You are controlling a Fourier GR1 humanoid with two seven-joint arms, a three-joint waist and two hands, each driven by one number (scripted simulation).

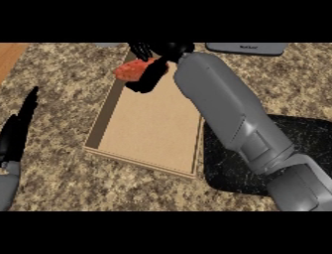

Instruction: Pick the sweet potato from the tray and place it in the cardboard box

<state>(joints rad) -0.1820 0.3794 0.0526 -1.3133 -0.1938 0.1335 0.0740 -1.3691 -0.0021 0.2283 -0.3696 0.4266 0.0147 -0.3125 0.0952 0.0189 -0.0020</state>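
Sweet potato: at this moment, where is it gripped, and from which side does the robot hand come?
The right robot hand pinches the sweet potato at its right end, coming from the right, above the far end of the cardboard box. Its left part sticks out free, so that end would be the other spot to grip.

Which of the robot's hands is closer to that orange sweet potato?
The right. The right hand is curled round the sweet potato, over the cardboard box's far end. The left hand rests open near the counter's left edge, well away.

An orange-red lumpy sweet potato (130, 71), a plain tan cardboard box (150, 124), a black speckled tray (318, 144) and a brown-and-cream mottled granite counter (59, 124).
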